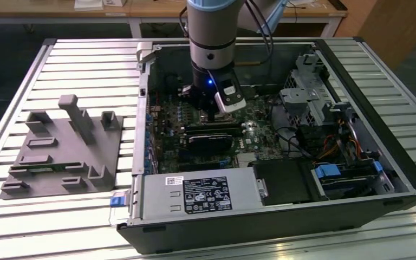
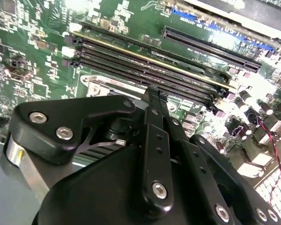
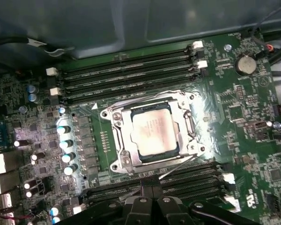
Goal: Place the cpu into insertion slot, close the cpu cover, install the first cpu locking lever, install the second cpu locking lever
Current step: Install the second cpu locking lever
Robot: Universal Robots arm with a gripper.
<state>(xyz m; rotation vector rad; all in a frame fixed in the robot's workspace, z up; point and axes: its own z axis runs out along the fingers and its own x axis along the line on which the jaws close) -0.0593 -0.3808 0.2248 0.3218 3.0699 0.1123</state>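
In the first wrist view the cpu (image 3: 153, 130) lies flat in the insertion slot (image 3: 116, 115), its pale metal top showing through the window of the cpu cover (image 3: 123, 140), which lies down over it. A thin wire lever (image 3: 178, 165) runs slanted off the socket's corner toward my fingertips. Another lever (image 3: 193, 124) lies along the socket's side. My gripper (image 3: 151, 183) is shut, its tips just beside the socket's edge near the slanted lever's end. In the second wrist view the gripper (image 2: 153, 93) hovers over the memory slots. In the exterior view the gripper (image 1: 212, 116) reaches down into the open case.
Long black memory slots (image 3: 126, 77) flank the socket on two sides. A row of capacitors (image 3: 65, 143) stands beside it. In the exterior view a grey fixture block (image 1: 63, 146) sits at the left of the case, with the power supply (image 1: 201, 195), drive cage (image 1: 316, 92) and cables (image 1: 294, 142) inside.
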